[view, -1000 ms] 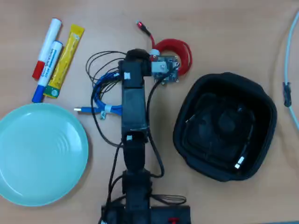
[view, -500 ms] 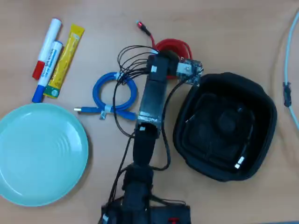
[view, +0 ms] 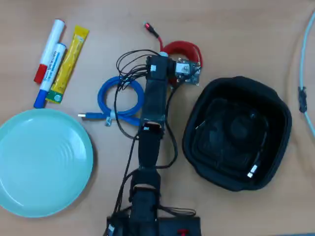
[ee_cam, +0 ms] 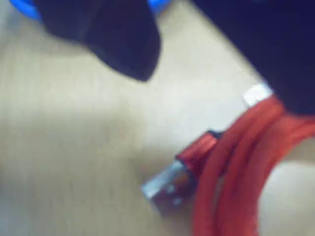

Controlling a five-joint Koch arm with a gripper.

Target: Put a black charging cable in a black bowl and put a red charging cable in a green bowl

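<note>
The red charging cable (view: 183, 47) lies coiled on the table at the top centre of the overhead view. In the wrist view its ring (ee_cam: 246, 162), white tie (ee_cam: 257, 93) and silver plug (ee_cam: 167, 187) are close and blurred. My gripper (view: 170, 58) hovers right over it. In the wrist view the gripper (ee_cam: 216, 93) is open, with one dark jaw at the top left and the other over the ring's upper right. The black charging cable (view: 252, 171) lies inside the black bowl (view: 197, 129) on the right. The green bowl (view: 42, 162) sits empty at the lower left.
A blue coiled cable (view: 120, 96) lies just left of the arm. Two markers (view: 49, 49) and a yellow tube (view: 69, 64) lie at the top left. A pale cable (view: 302, 73) runs along the right edge.
</note>
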